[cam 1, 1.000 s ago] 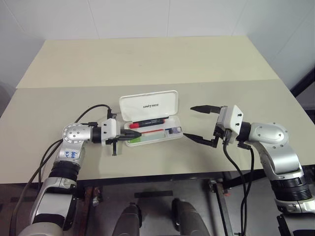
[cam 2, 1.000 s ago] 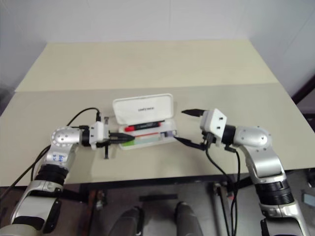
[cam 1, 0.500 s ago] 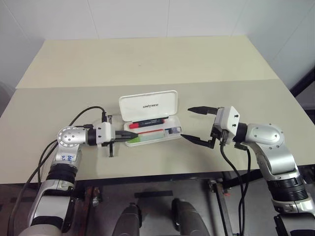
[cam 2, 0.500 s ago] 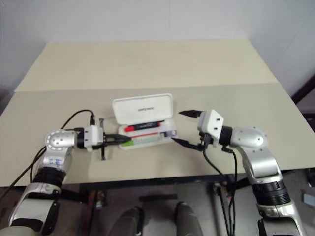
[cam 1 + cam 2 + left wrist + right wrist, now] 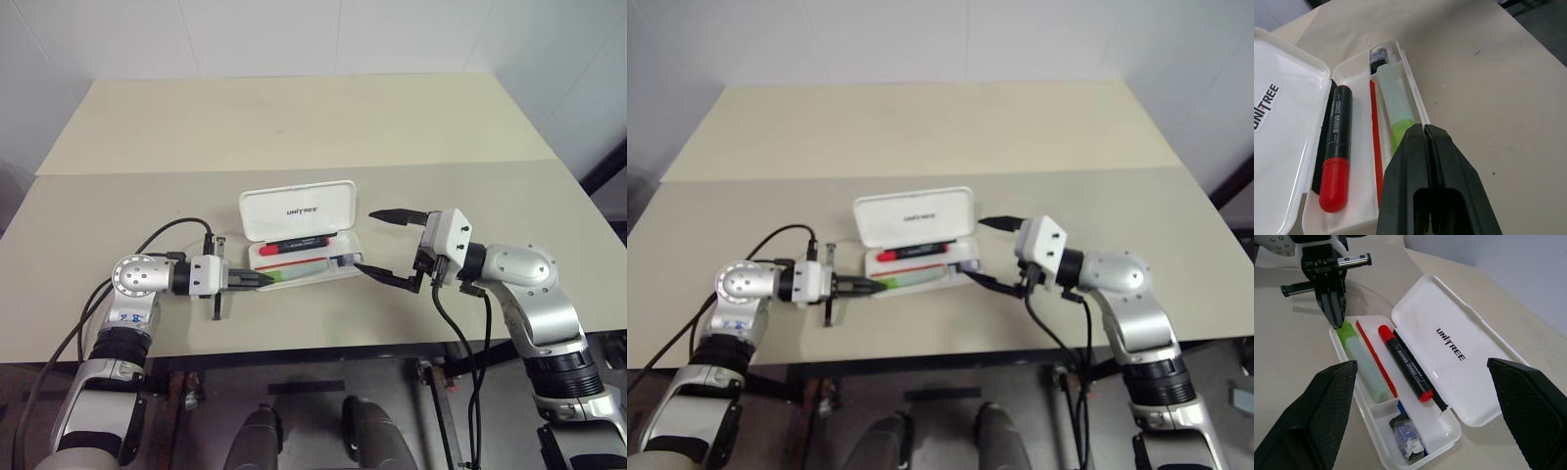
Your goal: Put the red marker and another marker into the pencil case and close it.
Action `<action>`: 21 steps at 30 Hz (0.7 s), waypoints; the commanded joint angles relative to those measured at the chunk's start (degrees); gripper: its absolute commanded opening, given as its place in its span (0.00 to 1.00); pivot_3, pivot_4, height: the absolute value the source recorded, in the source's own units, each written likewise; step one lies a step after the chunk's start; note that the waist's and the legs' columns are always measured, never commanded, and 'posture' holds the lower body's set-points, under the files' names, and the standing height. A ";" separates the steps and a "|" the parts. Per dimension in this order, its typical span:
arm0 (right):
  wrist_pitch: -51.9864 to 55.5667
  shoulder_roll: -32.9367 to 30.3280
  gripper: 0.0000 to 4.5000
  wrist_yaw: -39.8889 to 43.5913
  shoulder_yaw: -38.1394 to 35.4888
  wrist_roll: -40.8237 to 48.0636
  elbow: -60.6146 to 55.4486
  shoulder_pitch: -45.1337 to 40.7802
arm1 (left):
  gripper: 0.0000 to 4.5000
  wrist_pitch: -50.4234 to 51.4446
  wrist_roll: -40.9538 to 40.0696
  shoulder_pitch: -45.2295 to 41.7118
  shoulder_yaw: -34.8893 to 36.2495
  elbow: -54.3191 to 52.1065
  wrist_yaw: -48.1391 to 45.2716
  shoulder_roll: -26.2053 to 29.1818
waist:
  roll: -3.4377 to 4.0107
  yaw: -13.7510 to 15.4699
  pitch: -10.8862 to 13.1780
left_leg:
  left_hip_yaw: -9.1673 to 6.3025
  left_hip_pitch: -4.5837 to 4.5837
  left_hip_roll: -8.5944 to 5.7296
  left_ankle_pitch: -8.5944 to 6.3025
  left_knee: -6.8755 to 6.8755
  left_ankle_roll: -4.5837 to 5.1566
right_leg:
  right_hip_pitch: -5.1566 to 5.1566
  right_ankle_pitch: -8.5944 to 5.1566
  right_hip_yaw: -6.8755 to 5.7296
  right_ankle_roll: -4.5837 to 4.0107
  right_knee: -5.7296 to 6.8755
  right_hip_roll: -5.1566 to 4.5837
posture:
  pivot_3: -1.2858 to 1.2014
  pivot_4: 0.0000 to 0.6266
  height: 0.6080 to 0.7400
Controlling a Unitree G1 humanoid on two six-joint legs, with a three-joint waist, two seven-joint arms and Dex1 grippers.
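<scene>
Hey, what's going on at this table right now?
A two-armed robot is packing a white pencil case that lies open on the table. The red marker and the green highlighter both lie inside it. The left gripper, shut and empty, has its tips at the highlighter's cap end. The right gripper is open beside the case's other end. The lid is not closed yet.

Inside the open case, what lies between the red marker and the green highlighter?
A thin red divider strip lies between the red marker and the green highlighter, seen in the right wrist view.
</scene>
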 commanded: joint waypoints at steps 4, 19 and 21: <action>-1.23 0.76 1.00 -0.82 0.06 -0.01 -0.34 -1.02 | 0.01 0.69 1.93 -1.36 -0.42 0.26 2.97 -0.10 | 0.00 -0.01 0.00 | -0.01 0.25 0.01 0.00 -0.04 0.00 | 0.27 -0.01 -0.01 -0.01 -0.08 0.00 | 0.52 0.24 1.00; -1.20 1.35 1.00 -0.78 0.39 0.09 -0.33 -0.91 | 0.01 15.46 -9.08 1.63 4.12 -10.61 3.81 -0.33 | 0.00 -0.09 0.00 | -0.14 0.34 0.01 -0.02 -0.08 0.02 | 0.49 0.01 -0.06 0.03 -0.26 -0.01 | 0.52 0.24 1.00; -1.31 1.27 1.00 -0.44 0.44 0.15 -0.21 -0.82 | 0.01 18.96 -10.63 2.46 5.00 -13.44 3.66 0.36 | 0.00 -0.18 0.00 | -0.12 0.35 0.03 -0.04 -0.10 0.02 | 0.48 0.00 -0.05 0.02 -0.27 0.00 | 0.52 0.24 1.00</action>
